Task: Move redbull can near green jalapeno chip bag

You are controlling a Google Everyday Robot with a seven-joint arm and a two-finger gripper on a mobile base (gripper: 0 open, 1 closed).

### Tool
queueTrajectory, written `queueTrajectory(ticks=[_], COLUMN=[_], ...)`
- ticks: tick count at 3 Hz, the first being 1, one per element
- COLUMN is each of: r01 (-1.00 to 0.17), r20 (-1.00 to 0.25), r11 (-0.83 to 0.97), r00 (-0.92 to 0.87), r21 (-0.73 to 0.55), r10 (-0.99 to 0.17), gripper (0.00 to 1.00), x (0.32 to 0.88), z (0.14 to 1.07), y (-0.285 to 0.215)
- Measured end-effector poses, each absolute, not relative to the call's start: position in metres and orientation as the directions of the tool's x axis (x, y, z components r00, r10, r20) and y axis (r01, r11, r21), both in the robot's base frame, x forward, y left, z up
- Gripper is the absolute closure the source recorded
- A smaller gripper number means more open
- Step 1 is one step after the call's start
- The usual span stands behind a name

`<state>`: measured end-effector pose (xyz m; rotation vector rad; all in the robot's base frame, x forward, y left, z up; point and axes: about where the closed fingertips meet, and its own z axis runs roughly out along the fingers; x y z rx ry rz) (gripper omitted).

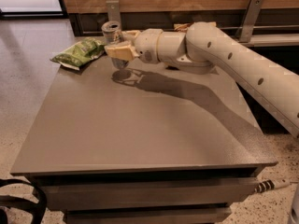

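The redbull can (112, 34) is a slim silver can, held upright in my gripper (117, 49) a little above the grey table (140, 125) near its far left. The gripper's pale fingers (120, 52) are shut around the can's body. The green jalapeno chip bag (78, 53) lies flat on the far left corner of the table, just left of the can and apart from it. My white arm reaches in from the right across the back of the table.
A brown-and-white bag (187, 27) lies at the back, mostly hidden behind my arm. A wooden wall with metal brackets (113, 10) runs behind the table. Part of a black chair stands at bottom left.
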<state>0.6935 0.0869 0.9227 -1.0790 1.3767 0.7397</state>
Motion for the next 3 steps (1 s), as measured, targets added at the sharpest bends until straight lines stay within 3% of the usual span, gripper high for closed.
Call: queueTrajectory(ticks=[3], r01=[-0.891], r20=[-0.99], r11=[0.446], r00=[0.018], r21=[-0.08], r10=[-0.141], gripper=[1.0], x=[0.756], z=[0.887], y=[0.098])
